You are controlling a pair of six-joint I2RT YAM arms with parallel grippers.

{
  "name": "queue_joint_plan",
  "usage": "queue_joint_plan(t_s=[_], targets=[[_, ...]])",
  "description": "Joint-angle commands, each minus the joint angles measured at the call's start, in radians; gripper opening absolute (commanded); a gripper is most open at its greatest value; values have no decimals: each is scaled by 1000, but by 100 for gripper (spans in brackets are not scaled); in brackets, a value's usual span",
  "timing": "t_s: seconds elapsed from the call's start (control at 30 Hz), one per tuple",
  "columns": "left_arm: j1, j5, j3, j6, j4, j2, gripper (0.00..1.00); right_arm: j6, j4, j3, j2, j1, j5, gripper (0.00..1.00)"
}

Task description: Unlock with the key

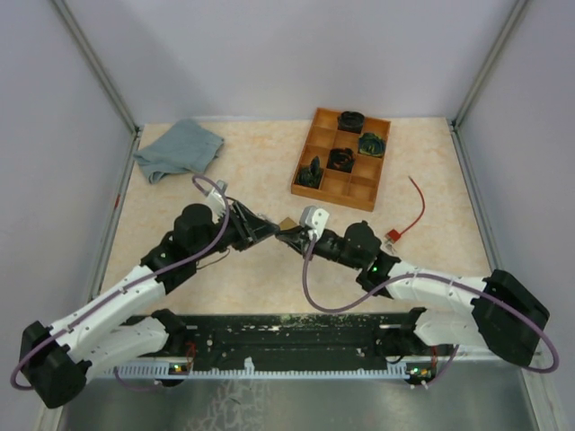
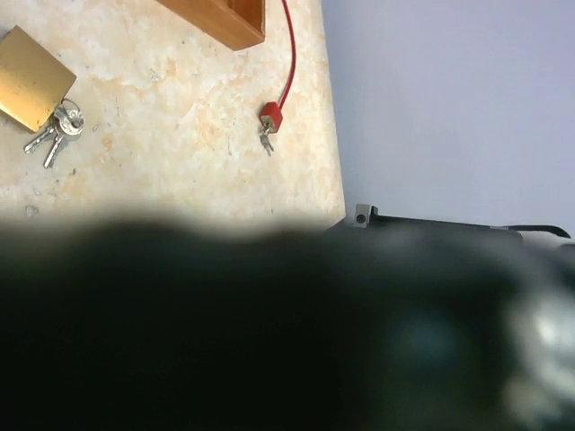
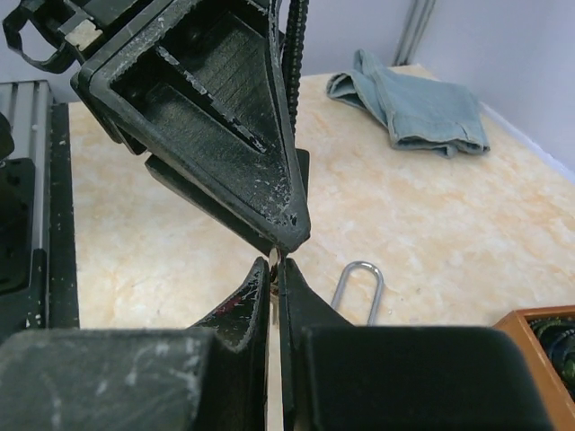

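Meeting tip to tip: right gripper [image 3: 274,271] clenched; left gripper [image 1: 268,230] grip cannot be told. Padlock [image 2: 31,76] with keys [image 2: 54,130] lies on table [image 2: 180,108].

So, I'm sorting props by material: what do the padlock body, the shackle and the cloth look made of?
Padlock body: probably brass, golden with a dull sheen.
Shackle: bright metal, likely steel, silvery and glinting.
Cloth: soft woven fabric, matte grey-blue, lying in folds.

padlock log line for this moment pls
padlock on table, keys at its corner | right gripper shut, hold unclear | left gripper facing it, opening unclear
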Motion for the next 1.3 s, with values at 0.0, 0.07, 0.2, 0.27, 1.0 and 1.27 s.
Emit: queue_joint_plan(t_s=[0.0, 0.07, 0.2, 0.27, 1.0, 1.27], targets=[[-46, 152, 4, -46, 47, 10, 0, 16, 119, 121, -34, -24, -42, 0], [-53, 168, -4, -49, 69, 16, 0, 218, 260, 126, 0, -99, -184, 0], [-69, 188, -12, -55, 106, 25, 0, 476, 493, 139, 68, -153, -294, 0], [-75, 189, -13, -57, 107, 28, 0, 406, 416, 172, 75, -139, -286, 0], [-68, -63, 70, 53, -68, -56, 0, 83, -31, 54, -140, -34, -63, 36], [-63, -54, 81, 49, -53, -43, 0, 62, -8, -18, -159, -34, -102, 40]])
